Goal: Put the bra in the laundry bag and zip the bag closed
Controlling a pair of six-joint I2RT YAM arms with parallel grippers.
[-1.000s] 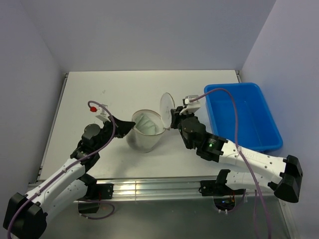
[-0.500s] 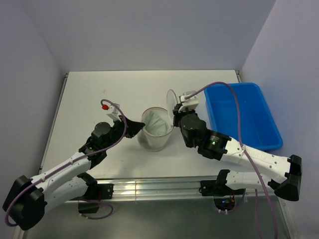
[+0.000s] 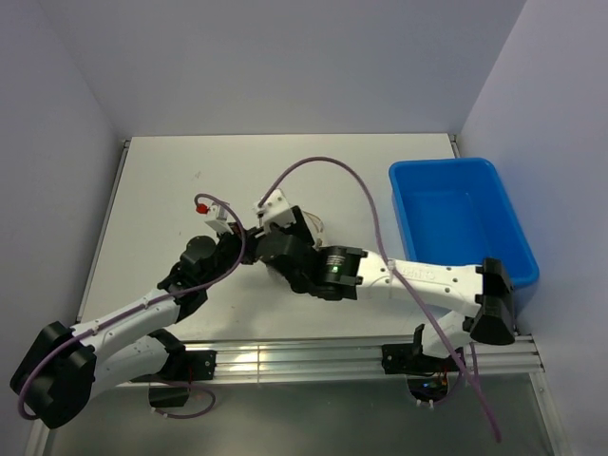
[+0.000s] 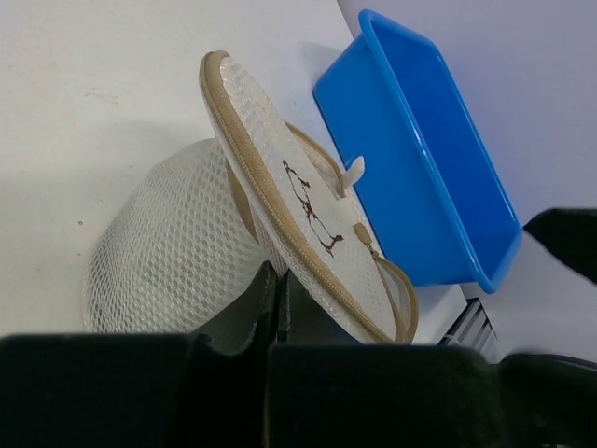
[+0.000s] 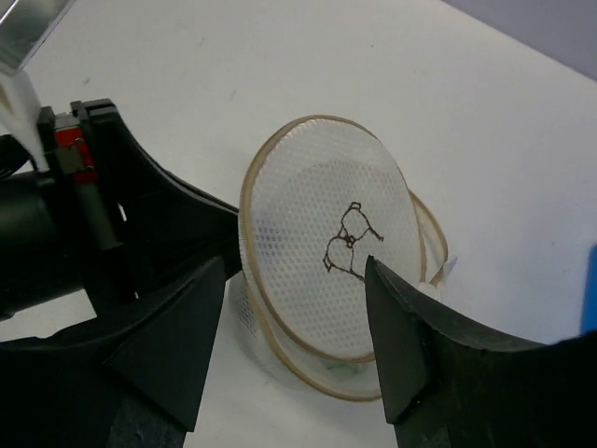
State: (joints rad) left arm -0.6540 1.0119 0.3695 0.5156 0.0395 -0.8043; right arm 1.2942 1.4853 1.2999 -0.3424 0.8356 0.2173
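Note:
The laundry bag (image 4: 159,261) is a cream mesh drum on the white table. Its round lid (image 5: 326,238), with a small dark mark, lies tilted over the mouth, and the zip is undone round the rim. A sliver of pale green bra (image 5: 341,367) shows under the lid's lower edge. My left gripper (image 4: 277,285) is shut on the bag's mesh rim. My right gripper (image 5: 296,263) hovers open above the lid, one finger on each side, holding nothing. In the top view the right gripper (image 3: 290,237) and its arm cover the bag, with the left gripper (image 3: 242,249) beside it.
A blue plastic bin (image 3: 461,218) stands at the right of the table, past the bag in the left wrist view (image 4: 420,159). The right arm's purple cable (image 3: 323,161) loops over the table's middle. A metal rail (image 3: 285,359) runs along the near edge.
My right gripper has let go of the lid and opened, and its arm has swung left over the bag. The lid has dropped from upright onto the bag's mouth. The left gripper keeps its hold.

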